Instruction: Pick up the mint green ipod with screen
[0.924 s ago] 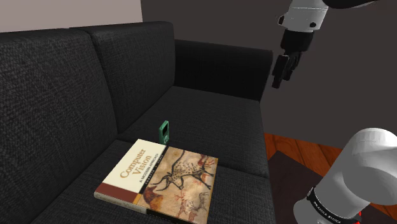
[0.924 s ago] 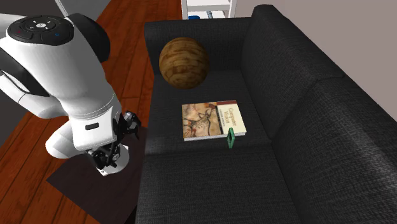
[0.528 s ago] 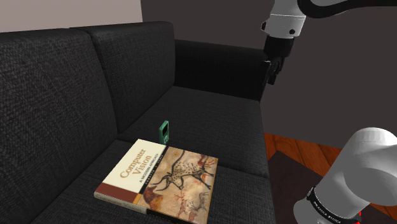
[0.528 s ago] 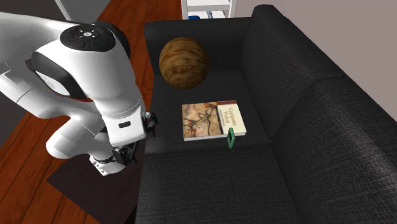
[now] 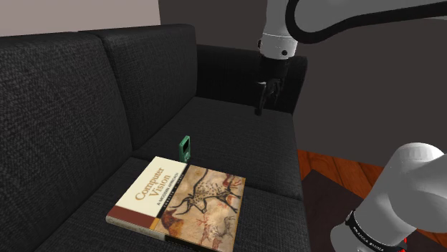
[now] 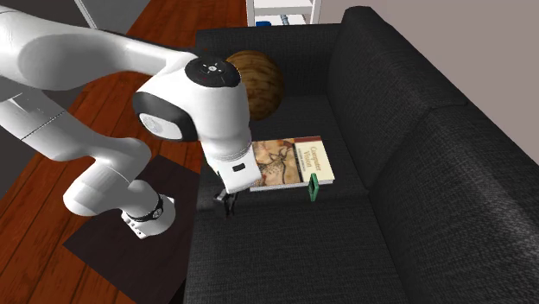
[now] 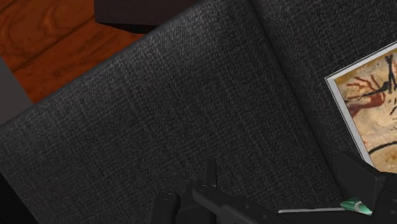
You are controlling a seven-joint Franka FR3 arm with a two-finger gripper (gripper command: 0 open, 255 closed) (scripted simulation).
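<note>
The mint green iPod stands upright on the black sofa, left of frame centre in the shoulder view. It is just beside the far edge of the Computer Vision book, near the backrest. Open seat cushion lies between it and the claw, which hangs to its upper right, in front of the armrest. The claw is open. Half a second ago it was further right, past the armrest's end. A wooden ball sits beyond the book.

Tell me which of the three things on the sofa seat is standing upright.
The small green ipod, on its edge beside the book, on the backrest side. The book lies flat on the cushion, and the brown wooden ball is simply round.
</note>
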